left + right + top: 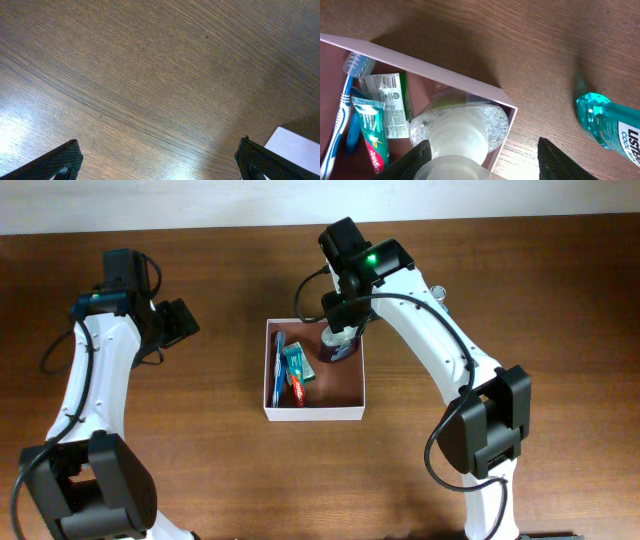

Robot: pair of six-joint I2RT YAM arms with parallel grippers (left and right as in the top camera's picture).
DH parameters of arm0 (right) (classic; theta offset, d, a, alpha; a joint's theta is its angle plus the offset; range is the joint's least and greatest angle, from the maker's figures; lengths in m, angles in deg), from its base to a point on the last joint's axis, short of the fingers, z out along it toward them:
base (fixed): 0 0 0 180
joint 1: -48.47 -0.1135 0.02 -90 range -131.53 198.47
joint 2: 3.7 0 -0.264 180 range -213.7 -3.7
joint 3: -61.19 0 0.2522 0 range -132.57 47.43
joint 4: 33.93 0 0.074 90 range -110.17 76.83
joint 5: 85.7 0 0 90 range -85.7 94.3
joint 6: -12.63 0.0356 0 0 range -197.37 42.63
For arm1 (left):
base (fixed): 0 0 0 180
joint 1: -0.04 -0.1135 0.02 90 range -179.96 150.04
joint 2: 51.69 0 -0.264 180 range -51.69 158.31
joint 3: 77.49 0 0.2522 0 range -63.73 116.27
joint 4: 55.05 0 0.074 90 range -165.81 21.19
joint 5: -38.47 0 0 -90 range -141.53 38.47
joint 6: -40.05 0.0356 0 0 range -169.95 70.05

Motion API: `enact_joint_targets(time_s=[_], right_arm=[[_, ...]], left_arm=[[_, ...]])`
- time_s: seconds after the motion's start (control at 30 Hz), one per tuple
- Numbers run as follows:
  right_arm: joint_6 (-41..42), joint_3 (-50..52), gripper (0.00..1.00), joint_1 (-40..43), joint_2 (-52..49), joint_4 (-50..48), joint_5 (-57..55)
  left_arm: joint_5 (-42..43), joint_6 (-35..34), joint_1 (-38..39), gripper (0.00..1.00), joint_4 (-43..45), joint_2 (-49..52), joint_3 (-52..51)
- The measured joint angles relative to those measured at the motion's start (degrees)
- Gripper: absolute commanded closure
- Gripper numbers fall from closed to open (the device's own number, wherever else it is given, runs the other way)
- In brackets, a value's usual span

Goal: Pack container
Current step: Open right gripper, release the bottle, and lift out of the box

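Gripper, right (pixel 485 155): part-open, straddles a clear bottle (pixel 462 125) at the container's corner; one finger (pixel 420 157) against the cap, the other clear of it with wood showing between, so no clamp seen.
Bottle: stands upright just inside that corner of the container (pixel 314 415), close to the white wall.
Container: sits mid-table between the two arms; holds a blue toothbrush (pixel 342 115) and toothpaste tubes (pixel 375 145) on the side opposite the bottle.
Mouthwash (pixel 607 127): lies outside the container, near the bottle's corner, not yet packed.
Gripper, left (pixel 160 162): spread wide, empty, hovers over bare table (pixel 150 75) well off the container's left-arm side.
Risk: probably tips the bottle onto the tubes, or drags it over the wall, if raised with one finger rubbing the cap; could also nudge the thin wall and shift the container.
Hidden: bottle's base and label lost beneath its cap; mouthwash cut off by the frame edge and covered by the arm from overhead.
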State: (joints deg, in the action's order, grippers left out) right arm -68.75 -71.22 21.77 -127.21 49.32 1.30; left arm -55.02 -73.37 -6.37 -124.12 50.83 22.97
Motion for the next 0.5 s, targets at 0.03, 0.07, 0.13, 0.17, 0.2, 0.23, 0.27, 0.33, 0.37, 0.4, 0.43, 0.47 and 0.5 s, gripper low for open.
enact_joint_targets(time_s=[0.03, 0.07, 0.13, 0.17, 0.2, 0.23, 0.27, 0.33, 0.37, 0.4, 0.43, 0.47, 0.5], right_arm=[[0.02, 0.00, 0.40, -0.02, 0.00, 0.00, 0.00], [0.02, 0.00, 0.40, 0.00, 0.00, -0.02, -0.02], [0.11, 0.00, 0.39, 0.00, 0.00, -0.02, -0.07], [0.15, 0.00, 0.39, -0.02, 0.00, 0.00, -0.15], [0.15, 0.00, 0.39, 0.00, 0.00, -0.02, -0.20], [0.15, 0.00, 0.36, -0.02, 0.00, 0.00, -0.22], [0.28, 0.00, 0.34, 0.00, 0.00, -0.04, -0.22], [0.37, 0.00, 0.28, 0.00, 0.00, -0.17, -0.46], [0.22, 0.00, 0.26, 0.00, 0.00, -0.39, -0.59], [0.20, 0.00, 0.23, 0.00, 0.00, -0.72, -0.63], [0.20, 0.00, 0.18, 0.00, 0.00, -0.90, -0.63], [0.07, 0.00, 0.14, 0.00, 0.00, -1.03, -0.63], [-0.04, 0.00, 0.09, 0.00, 0.00, -1.07, -0.76]], left_arm=[[0.00, 0.00, 0.00, 0.01, 0.00, 0.00, 0.00], [0.00, 0.00, 0.02, 0.01, 0.00, 0.00, 0.00], [0.00, 0.00, 0.00, 0.01, 0.00, 0.00, 0.00], [0.00, 0.00, 0.02, 0.00, 0.00, 0.00, 0.00], [0.00, 0.00, 0.02, 0.01, 0.00, 0.00, 0.00], [0.00, 0.00, 0.00, 0.01, 0.00, 0.00, 0.00], [0.00, 0.00, 0.00, 0.01, 0.00, 0.00, 0.00], [0.00, 0.00, 0.00, 0.01, 0.00, 0.00, 0.00], [0.00, 0.00, 0.00, 0.01, -0.02, 0.00, 0.00], [0.00, 0.00, 0.00, 0.01, 0.00, 0.00, 0.00], [0.00, 0.00, 0.00, 0.01, 0.00, 0.00, 0.00], [0.00, 0.00, 0.00, 0.01, -0.02, 0.00, 0.00], [0.00, 0.00, 0.00, 0.01, 0.00, 0.00, 0.00]])
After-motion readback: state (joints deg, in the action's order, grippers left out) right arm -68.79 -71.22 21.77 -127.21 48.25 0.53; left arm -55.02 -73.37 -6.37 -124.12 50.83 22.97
